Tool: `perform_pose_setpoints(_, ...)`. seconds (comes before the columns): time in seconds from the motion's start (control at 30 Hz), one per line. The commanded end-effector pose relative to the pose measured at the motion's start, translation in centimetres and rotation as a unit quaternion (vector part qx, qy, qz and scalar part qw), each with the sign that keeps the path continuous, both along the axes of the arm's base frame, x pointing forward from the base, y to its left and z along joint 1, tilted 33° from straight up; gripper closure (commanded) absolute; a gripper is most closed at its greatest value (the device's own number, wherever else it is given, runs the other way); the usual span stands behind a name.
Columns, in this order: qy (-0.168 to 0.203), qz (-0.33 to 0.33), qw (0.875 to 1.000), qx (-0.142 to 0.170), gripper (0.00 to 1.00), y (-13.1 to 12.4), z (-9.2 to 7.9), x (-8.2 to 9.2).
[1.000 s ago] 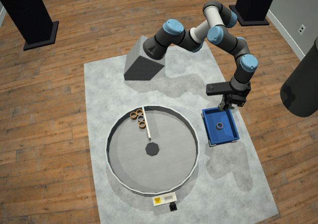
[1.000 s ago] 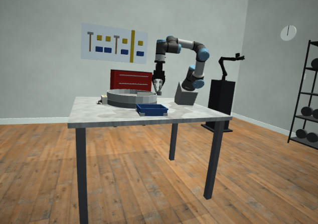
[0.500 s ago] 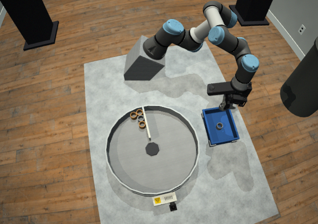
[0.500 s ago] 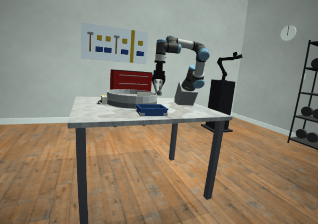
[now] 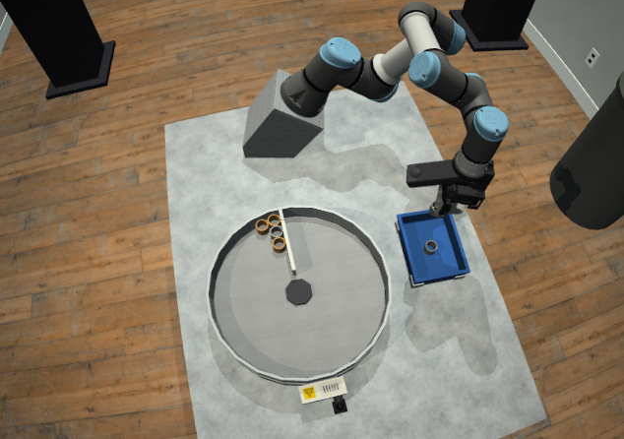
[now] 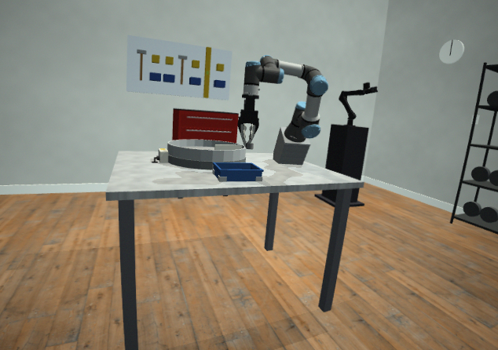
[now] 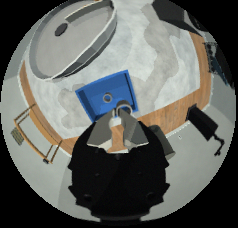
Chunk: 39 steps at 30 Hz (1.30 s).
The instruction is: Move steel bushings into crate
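My gripper [image 5: 437,208] [image 6: 248,139] [image 7: 117,108] is shut on a steel bushing [image 7: 123,109] [image 6: 249,145] and holds it above the back edge of the blue crate [image 5: 404,245] [image 6: 237,173] [image 7: 86,103]. A second steel bushing [image 5: 430,246] [image 7: 107,97] lies flat on the crate floor. On the round turntable [image 5: 302,333] [image 6: 192,153] [image 7: 75,45], at its back left beside a white divider bar [image 5: 286,242], a steel bushing [image 5: 276,230] sits among three brass-coloured bushings [image 5: 261,225] [image 5: 274,219] [image 5: 279,243].
The arm's grey base block [image 5: 280,131] [image 6: 290,151] stands at the back of the table. A small control box with a yellow label [image 5: 322,390] sits in front of the turntable. A red toolbox [image 6: 205,125] stands behind the table. The table's right edge is close to the crate.
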<state>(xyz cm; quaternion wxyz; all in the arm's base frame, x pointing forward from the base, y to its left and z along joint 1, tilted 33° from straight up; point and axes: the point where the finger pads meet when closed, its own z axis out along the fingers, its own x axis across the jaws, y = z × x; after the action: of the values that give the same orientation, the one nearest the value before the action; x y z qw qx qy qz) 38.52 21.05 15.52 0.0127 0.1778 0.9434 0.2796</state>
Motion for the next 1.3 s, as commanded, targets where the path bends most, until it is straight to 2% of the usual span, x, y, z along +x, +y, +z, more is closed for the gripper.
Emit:
perform_pose_setpoints(0.0,-0.001,0.0,1.0,0.0,1.0,0.0,0.1,0.1)
perform_pose_setpoints(0.77,-0.001,0.0,1.0,0.0,1.0,0.1,-0.1,0.1)
perform_pose_setpoints(1.07,-0.001,0.0,1.0,0.0,1.0,1.5,-2.3,0.4)
perform_pose_setpoints(1.13,-0.001,0.0,1.0,0.0,1.0,1.5,-2.3,0.4)
perform_pose_setpoints(1.27,-0.001,0.0,1.0,0.0,1.0,2.4,-3.8,0.6)
